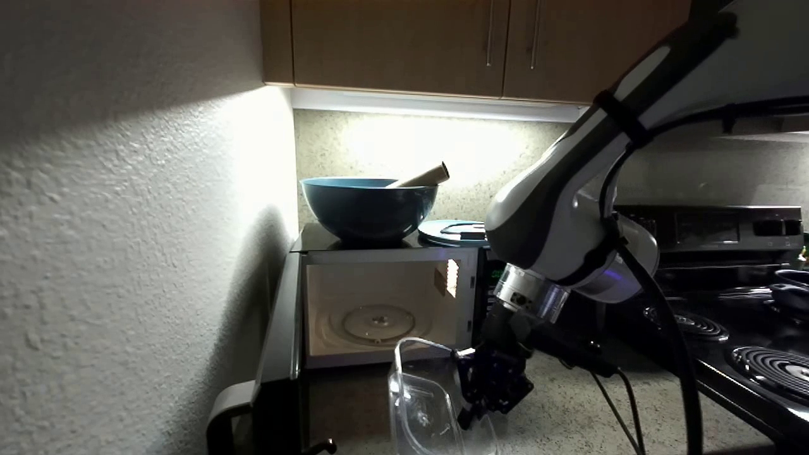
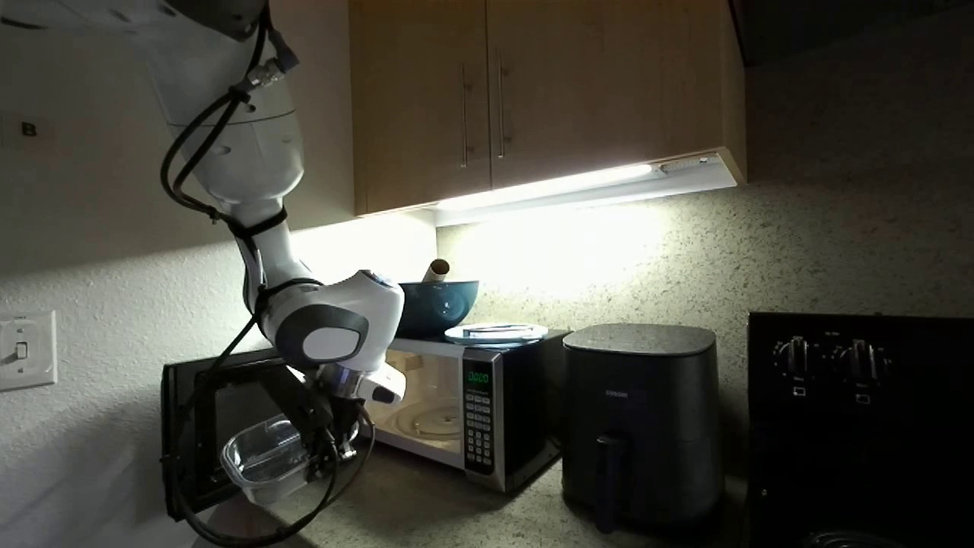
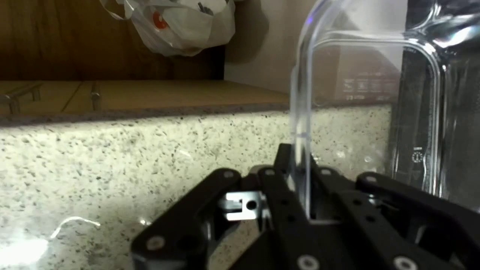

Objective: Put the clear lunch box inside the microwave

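The clear lunch box (image 1: 425, 411) is in front of the microwave (image 1: 392, 255) in both exterior views (image 2: 262, 460), tilted and held above the counter. My gripper (image 1: 469, 404) is shut on one side wall of the box. In the wrist view the fingers (image 3: 299, 153) pinch its rim, and the box's base (image 3: 435, 123) extends to the right. The microwave's button panel (image 2: 479, 411) faces out in an exterior view. Its door (image 1: 278, 328) stands wide open against the wall side. The lit cavity shows a glass turntable (image 1: 379, 322) with nothing on it.
A large blue bowl (image 1: 370, 212) with a cardboard tube (image 1: 423, 177) and plates (image 2: 496, 332) stand on the microwave. A black air fryer (image 2: 639, 426) is beside it. The stove (image 1: 701, 341), wall (image 1: 126, 253) and upper cabinet (image 1: 398, 44) bound the area.
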Available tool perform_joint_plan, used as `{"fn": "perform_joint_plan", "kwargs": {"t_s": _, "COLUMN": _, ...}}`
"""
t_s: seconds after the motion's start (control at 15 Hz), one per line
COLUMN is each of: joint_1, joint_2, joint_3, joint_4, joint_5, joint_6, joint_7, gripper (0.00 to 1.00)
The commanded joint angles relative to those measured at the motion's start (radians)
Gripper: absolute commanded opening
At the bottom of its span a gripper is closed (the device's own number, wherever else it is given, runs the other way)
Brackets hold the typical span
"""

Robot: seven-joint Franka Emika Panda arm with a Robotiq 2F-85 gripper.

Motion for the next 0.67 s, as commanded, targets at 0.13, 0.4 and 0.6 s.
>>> {"fn": "perform_joint_plan", "kwargs": {"t_s": 0.13, "joint_1": -0.010, "joint_2": 0.085, "joint_3": 0.070, "joint_4": 0.097, "joint_5": 0.245, "joint_6": 0.122, "joint_7": -0.268, "gripper": 0.02}}
{"fn": "perform_joint_plan", "kwargs": {"t_s": 0.4, "joint_1": -0.046, "joint_2": 0.128, "joint_3": 0.150, "joint_4": 0.174, "joint_5": 0.507, "joint_6": 0.250, "joint_7": -0.540, "gripper": 0.02}}
{"fn": "perform_joint_plan", "kwargs": {"t_s": 0.6, "joint_1": -0.048, "joint_2": 0.149, "joint_3": 0.159, "joint_4": 0.213, "joint_5": 0.627, "joint_6": 0.289, "joint_7": -0.662, "gripper": 0.02}}
